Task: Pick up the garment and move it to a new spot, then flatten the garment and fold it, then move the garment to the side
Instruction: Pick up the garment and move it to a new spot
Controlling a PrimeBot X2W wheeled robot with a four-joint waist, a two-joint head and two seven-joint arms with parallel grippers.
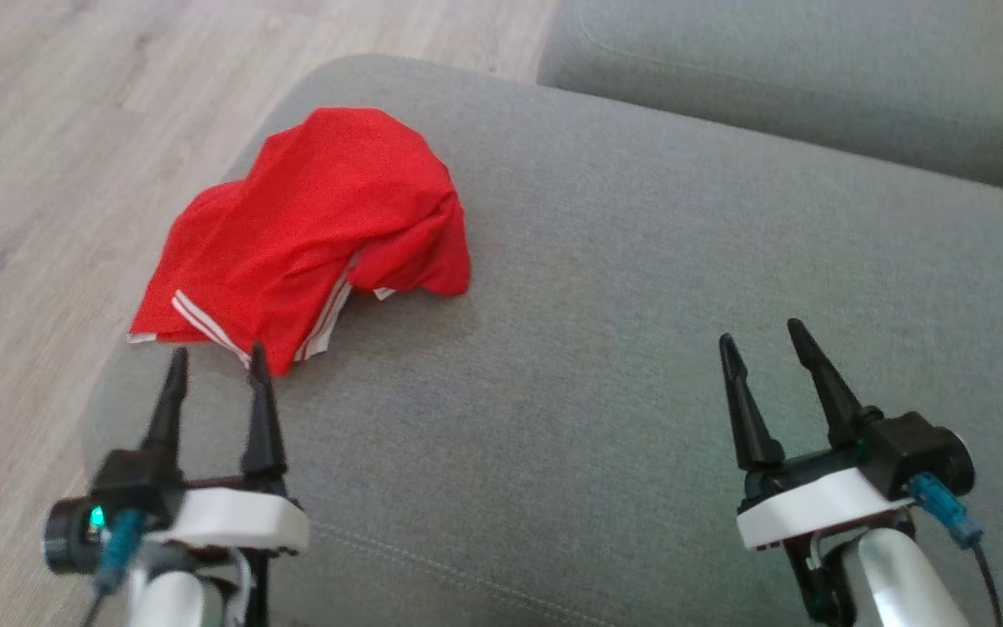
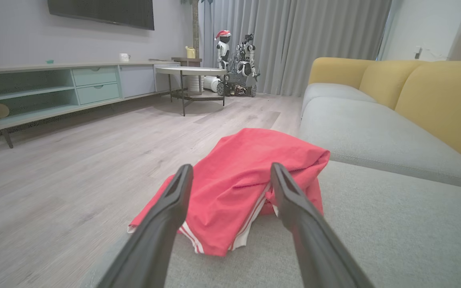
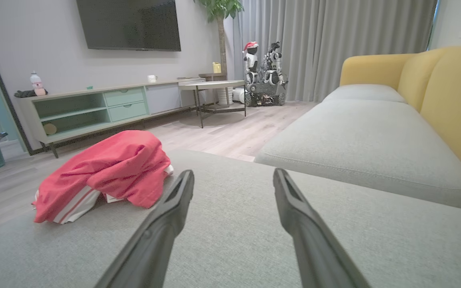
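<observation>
Grey sofa, red garment crumpled far left. Pickup step, I reckon: left gripper, right gripper both wide. Left must close on its near edge.

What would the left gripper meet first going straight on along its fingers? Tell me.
Most likely the red garment: its near edge lies just ahead of the open left gripper, though the gripper's height above it is unclear.
</observation>
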